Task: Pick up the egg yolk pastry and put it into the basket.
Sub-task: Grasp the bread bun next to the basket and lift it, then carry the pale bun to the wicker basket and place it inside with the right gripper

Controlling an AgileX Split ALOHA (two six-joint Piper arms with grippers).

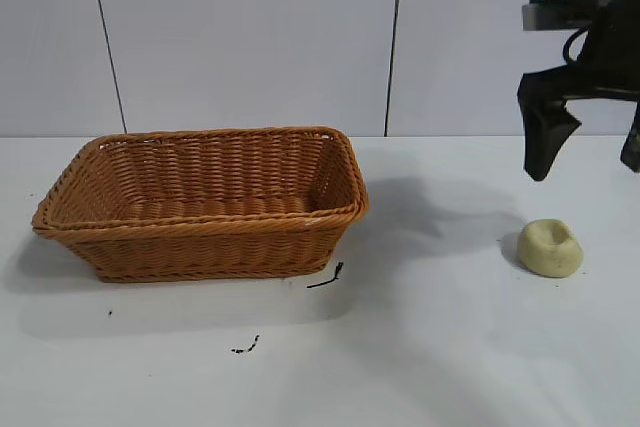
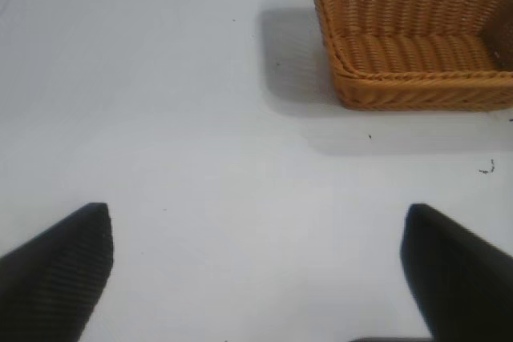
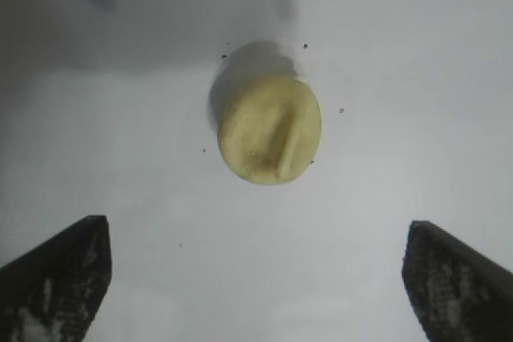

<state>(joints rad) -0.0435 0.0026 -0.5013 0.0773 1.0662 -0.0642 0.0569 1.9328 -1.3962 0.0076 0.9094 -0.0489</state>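
Note:
The egg yolk pastry (image 1: pixel 550 247), a pale yellowish lump with a dented top, lies on the white table at the right. In the right wrist view it (image 3: pixel 270 130) lies ahead of the fingers, apart from them. My right gripper (image 1: pixel 588 162) hangs open and empty above the pastry, a little in front of it; it also shows in the right wrist view (image 3: pixel 255 234). The orange-brown wicker basket (image 1: pixel 200 134) stands at the left, with nothing visible in it. My left gripper (image 2: pixel 256 214) is open and empty over bare table, with the basket (image 2: pixel 417 94) farther off. The left gripper is outside the exterior view.
Small black marks (image 1: pixel 326 277) lie on the table by the basket's front right corner, and another (image 1: pixel 245 347) lies nearer the front. A pale panelled wall (image 1: pixel 250 37) stands behind the table. White table surface (image 1: pixel 440 247) lies between basket and pastry.

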